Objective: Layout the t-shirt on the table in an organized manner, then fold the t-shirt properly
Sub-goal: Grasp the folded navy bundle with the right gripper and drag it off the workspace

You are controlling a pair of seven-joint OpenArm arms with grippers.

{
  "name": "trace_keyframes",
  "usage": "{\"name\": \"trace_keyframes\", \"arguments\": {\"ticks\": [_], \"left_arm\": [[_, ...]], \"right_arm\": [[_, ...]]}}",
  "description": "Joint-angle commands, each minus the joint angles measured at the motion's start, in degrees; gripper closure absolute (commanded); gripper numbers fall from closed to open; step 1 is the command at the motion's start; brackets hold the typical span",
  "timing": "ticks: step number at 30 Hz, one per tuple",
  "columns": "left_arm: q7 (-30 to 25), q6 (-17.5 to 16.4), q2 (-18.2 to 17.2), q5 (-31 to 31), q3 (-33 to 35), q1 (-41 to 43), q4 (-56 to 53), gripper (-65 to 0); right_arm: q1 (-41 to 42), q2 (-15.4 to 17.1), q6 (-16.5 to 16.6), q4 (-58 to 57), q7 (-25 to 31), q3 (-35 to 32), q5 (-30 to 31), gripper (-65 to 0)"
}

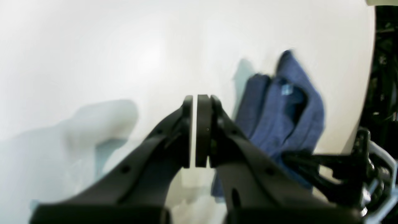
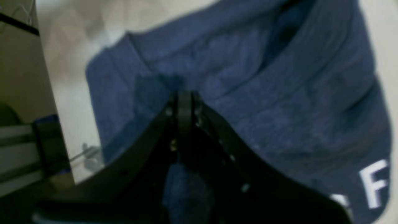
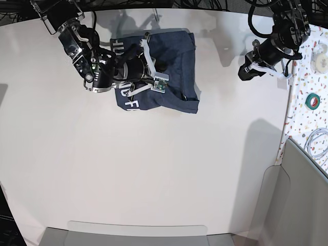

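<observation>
The dark blue t-shirt (image 3: 180, 54) lies bunched at the far middle of the white table (image 3: 154, 169). White letters (image 3: 130, 100) show on its near left part. My right gripper (image 3: 156, 63) is over the shirt. In the right wrist view its fingers are shut (image 2: 185, 95), with none of the t-shirt (image 2: 279, 93) gathered at their tips. In the left wrist view the t-shirt (image 1: 279, 118) lies in folds on the table (image 1: 124, 46). My left gripper (image 1: 194, 102) is shut and holds nothing. It hangs above bare table, to the right of the shirt (image 3: 244, 73).
A narrow speckled surface (image 3: 307, 77) runs along the table's right edge, carrying a green tape roll (image 3: 313, 99), a second roll (image 3: 320, 60) and a white cable (image 3: 318, 141). A grey panel (image 3: 302, 200) stands at the near right corner. Dark frame parts lie beyond the far edge.
</observation>
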Motion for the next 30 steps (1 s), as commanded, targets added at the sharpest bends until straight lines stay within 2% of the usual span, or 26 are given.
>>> {"name": "trace_keyframes", "arguments": {"ticks": [1,5,8,10,15,19,23,30], "left_arm": [[-0.60,-0.27,-0.35,-0.89,0.01,-0.12,0.89,-1.1],[-0.60,-0.27,-0.35,-0.89,-0.07,-0.12,0.89,-1.1],[-0.60,-0.27,-0.35,-0.89,-0.25,-0.12,0.89,-1.1],[-0.51,-0.27,-0.35,-0.89,-0.16,-0.12,0.89,-1.1],[-0.51,-0.27,-0.35,-0.89,0.19,-0.12,0.89,-1.1],[-0.51,-0.27,-0.35,-0.89,0.19,-0.12,0.89,-1.1],[-0.51,-0.27,-0.35,-0.97,0.28,-0.12,0.89,-1.1],[-0.51,-0.27,-0.35,-1.33,0.28,-0.12,0.89,-1.1]], "right_arm": [[0.71,0.86,0.47,-2.02,0.28,0.22,0.20,0.0],[1.24,0.07,0.47,-12.92,0.90,1.89,-3.14,0.0],[0.09,-1.25,0.47,-16.00,1.95,7.34,-8.77,0.0],[-2.28,-1.42,0.47,-16.26,1.95,13.94,-11.58,0.0],[-8.08,-1.16,0.47,-16.26,1.86,34.60,-13.25,0.0],[-13.09,1.39,0.47,-16.26,1.16,49.89,-13.34,0.0],[-16.70,3.59,0.47,-16.26,1.25,62.55,-15.27,0.0],[-22.67,5.17,0.47,-16.44,1.69,80.14,-18.18,0.0]]}}
